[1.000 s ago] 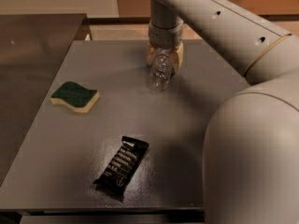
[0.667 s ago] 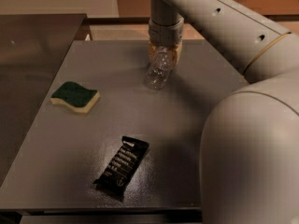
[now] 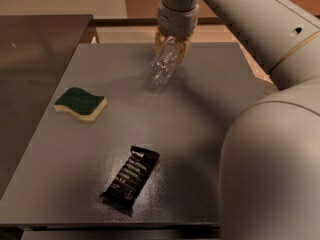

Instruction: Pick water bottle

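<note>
- Nearest you, at the lower right, a bulky pale rounded segment of the robot's arm [image 3: 270,169] fills the corner and covers that part of the flat grey bench [image 3: 200,124].
- Near the bench's front edge a black rectangular wrapped snack bar [image 3: 131,178] lies flat, its far end angled to the right.
- Further in and to the left rests a wavy-edged green-topped, yellow-bottomed sponge [image 3: 81,103], well apart from the snack bar.
- Left of the bench you see a darker brushed-metal surface [image 3: 35,64] running alongside it.
- Towards the far edge, the small clear ribbed plastic water bottle [image 3: 162,66] hangs tilted, cap end up, base pointing down and to the left. You cannot tell whether its base touches the bench.
- The hand [image 3: 171,45] points down from the pale wrist over the far middle of the bench. Its yellowish fingers [image 3: 159,40] are clamped on the water bottle's upper end, one on either side.
</note>
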